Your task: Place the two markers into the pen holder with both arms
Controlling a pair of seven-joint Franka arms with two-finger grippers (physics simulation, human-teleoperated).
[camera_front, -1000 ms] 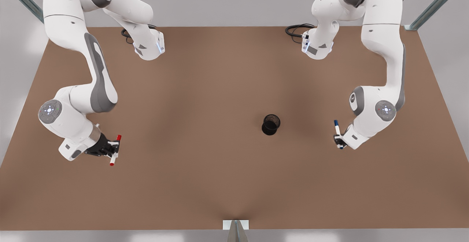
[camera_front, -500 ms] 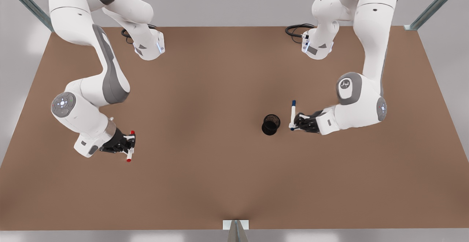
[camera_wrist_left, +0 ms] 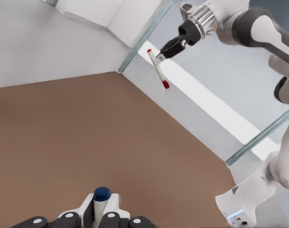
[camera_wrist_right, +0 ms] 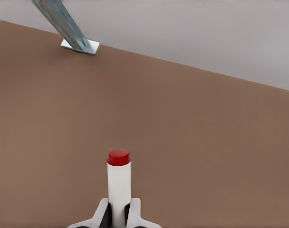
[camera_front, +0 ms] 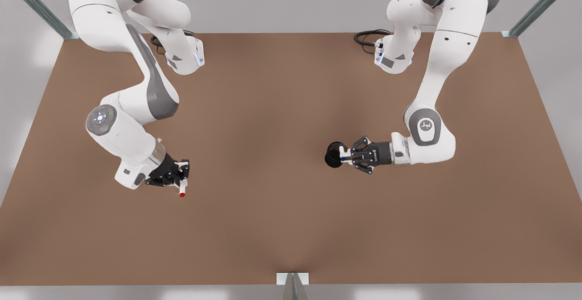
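1. The left hand (camera_front: 348, 156), on the front view's right, is clamped on the blue-capped marker (camera_wrist_left: 101, 199). It holds it over the black mesh pen holder (camera_front: 335, 154), seemingly lined up for a drop; whether the tip has entered the cup I cannot tell.
2. That marker appears to stand upright over the cup's mouth, crosswise to the hand's axis, which probably suits a straight release.
3. The right hand (camera_front: 181, 178), on the front view's left, grips the red-capped marker (camera_front: 182, 188) by its white barrel, capped end jutting out. It hangs well apart from the pen holder, likely to keep the two arms out of each other's way.
4. The surface (camera_front: 273, 209) is a plain brown board; the pen holder stands on it right of the middle in the front view.
5. Pale grey walls surround it, with metal frame struts (camera_front: 541, 4) at the far corners and black cables (camera_front: 366, 38) near the arm bases.
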